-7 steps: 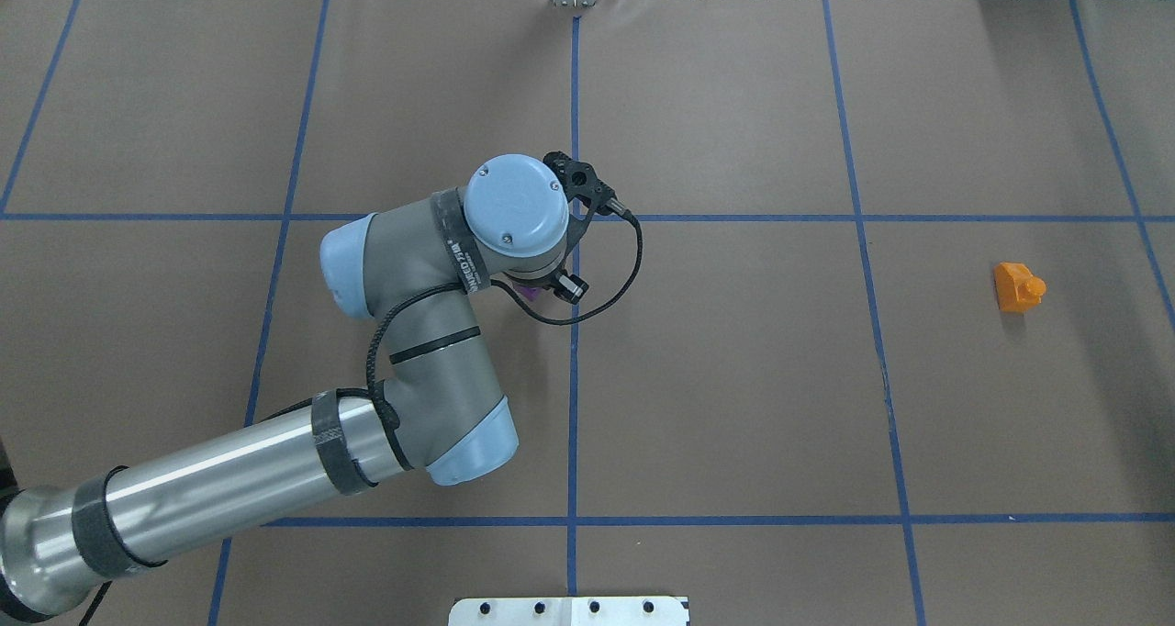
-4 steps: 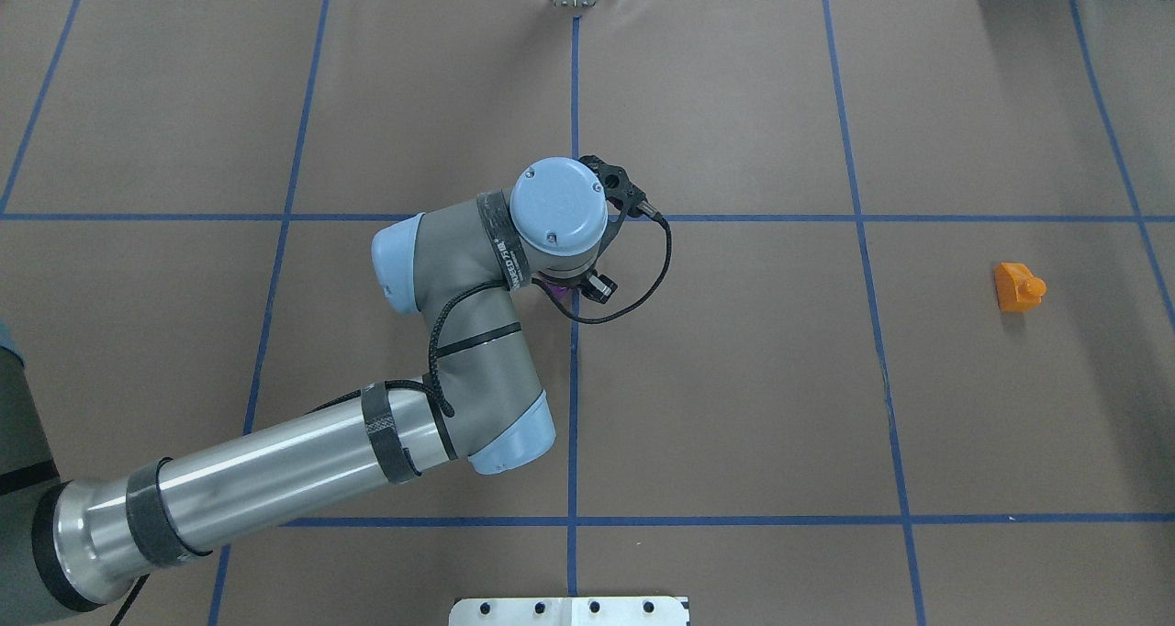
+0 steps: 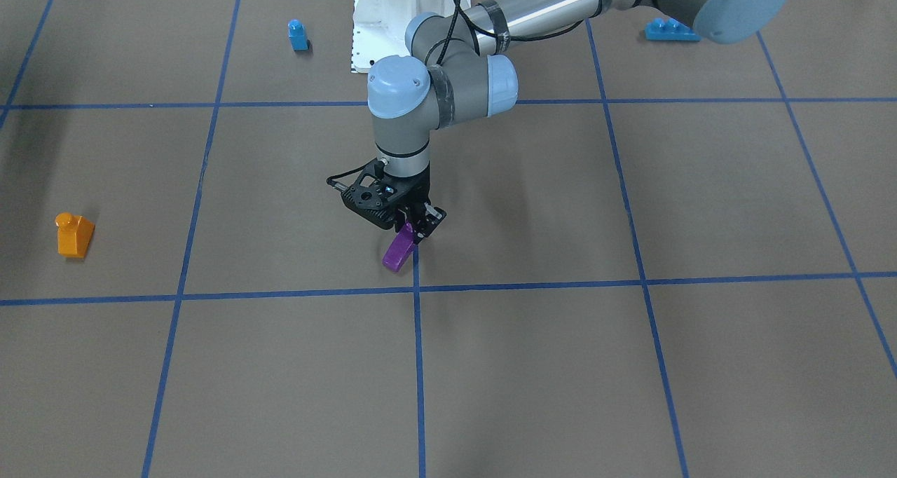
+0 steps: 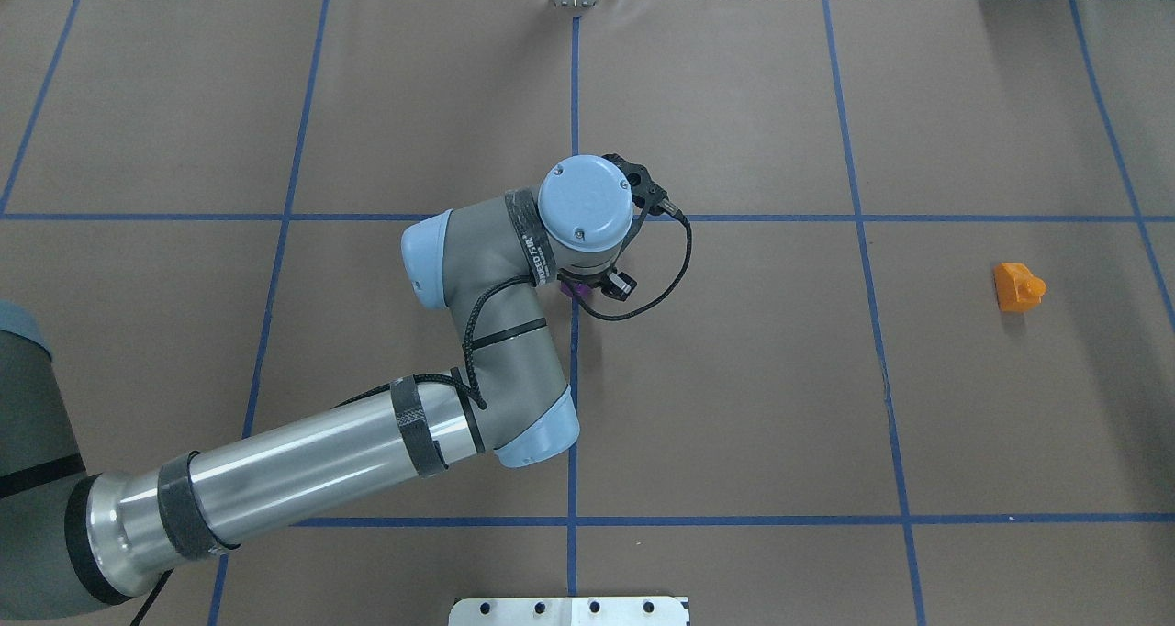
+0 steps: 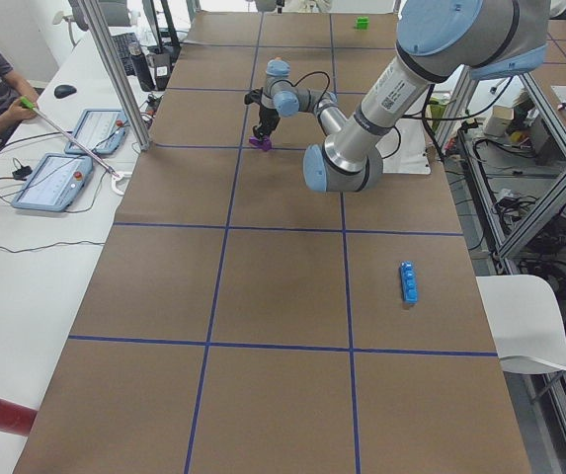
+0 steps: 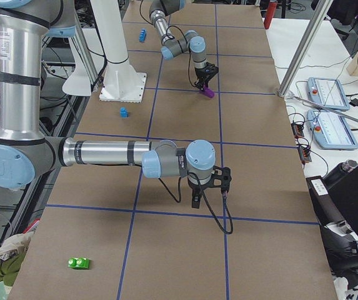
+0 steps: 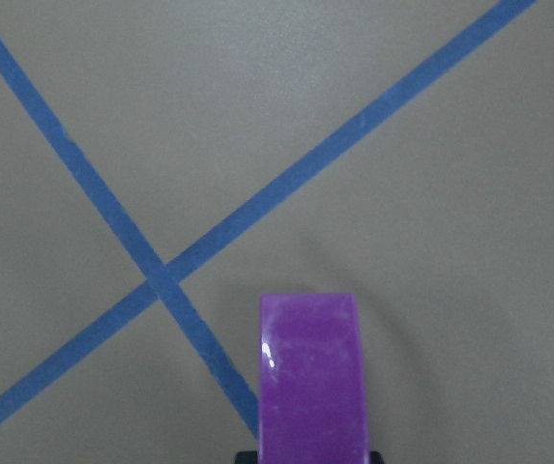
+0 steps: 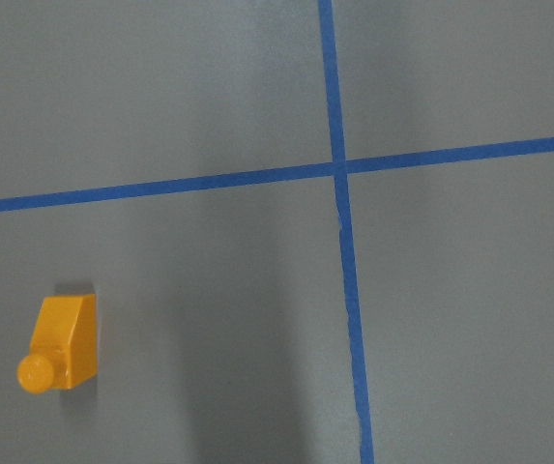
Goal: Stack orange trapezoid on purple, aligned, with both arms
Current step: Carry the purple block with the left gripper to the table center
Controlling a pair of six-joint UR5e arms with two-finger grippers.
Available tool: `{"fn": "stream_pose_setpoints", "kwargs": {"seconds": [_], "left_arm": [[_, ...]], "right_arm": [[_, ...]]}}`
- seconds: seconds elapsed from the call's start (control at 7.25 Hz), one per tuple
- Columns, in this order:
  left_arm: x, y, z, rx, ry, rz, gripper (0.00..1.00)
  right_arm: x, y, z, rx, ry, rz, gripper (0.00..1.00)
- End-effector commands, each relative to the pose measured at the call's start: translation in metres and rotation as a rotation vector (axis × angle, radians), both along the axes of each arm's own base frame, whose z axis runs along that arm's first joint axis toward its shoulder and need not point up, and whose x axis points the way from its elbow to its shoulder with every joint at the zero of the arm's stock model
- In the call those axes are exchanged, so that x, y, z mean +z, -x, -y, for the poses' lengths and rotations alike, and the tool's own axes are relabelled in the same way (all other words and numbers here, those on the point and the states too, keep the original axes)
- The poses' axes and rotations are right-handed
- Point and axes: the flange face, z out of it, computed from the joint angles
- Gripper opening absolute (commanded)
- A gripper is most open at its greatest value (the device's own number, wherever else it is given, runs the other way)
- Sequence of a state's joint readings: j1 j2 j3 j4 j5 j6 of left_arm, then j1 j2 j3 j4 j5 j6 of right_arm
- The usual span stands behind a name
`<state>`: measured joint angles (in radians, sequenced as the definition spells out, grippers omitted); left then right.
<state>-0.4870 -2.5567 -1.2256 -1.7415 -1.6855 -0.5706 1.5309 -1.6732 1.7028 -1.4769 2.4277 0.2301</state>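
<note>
My left gripper (image 3: 415, 230) is opening around the purple wedge block (image 3: 399, 249), which hangs slanted from the fingers low over the table near the middle tape crossing. The block fills the lower left wrist view (image 7: 312, 377) and shows as a sliver under the wrist from overhead (image 4: 576, 288). The orange trapezoid (image 4: 1017, 287) stands alone at the far right of the table, also in the front view (image 3: 73, 235) and the right wrist view (image 8: 59, 345). My right gripper (image 6: 195, 201) shows only in the exterior right view, high over the table; it is open.
A small blue single-stud block (image 3: 298, 34) and a long blue brick (image 3: 671, 29) lie near the white robot base plate (image 3: 382, 15). A green block (image 6: 79, 263) lies at the table's right end. Operators' tablets (image 5: 65, 178) sit on the far side table.
My left arm has moved to the right with the purple block, up to the centre tape line. The orange trapezoid has not moved.
</note>
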Motion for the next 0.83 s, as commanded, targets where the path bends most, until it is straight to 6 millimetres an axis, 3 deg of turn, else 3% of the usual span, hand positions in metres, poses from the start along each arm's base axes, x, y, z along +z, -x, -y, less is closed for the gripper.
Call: {"fn": "stream_pose_setpoints", "kwargs": {"seconds": [0.0, 0.14, 0.28, 0.55, 0.69], "left_arm": [[0.003, 0.002, 0.007, -0.021, -0.005, 0.010, 0.68], [-0.002, 0.011, 0.017, -0.038, 0.002, -0.003, 0.73], [-0.018, 0.026, 0.033, -0.063, 0.000, -0.023, 0.77], [-0.025, 0.049, 0.051, -0.014, 0.075, -0.080, 0.99], [-0.038, 0.070, 0.061, 0.007, 0.104, -0.124, 1.00]], "right_arm": [[-0.007, 0.000, 0.006, 0.008, -0.007, 0.003, 1.00], [-0.018, 0.001, 0.015, 0.020, -0.015, 0.006, 1.00], [-0.016, 0.002, 0.017, 0.058, 0.028, 0.007, 1.00], [-0.016, 0.004, 0.015, 0.061, 0.035, 0.006, 1.00], [-0.024, 0.014, 0.018, 0.044, 0.008, -0.006, 1.00]]}}
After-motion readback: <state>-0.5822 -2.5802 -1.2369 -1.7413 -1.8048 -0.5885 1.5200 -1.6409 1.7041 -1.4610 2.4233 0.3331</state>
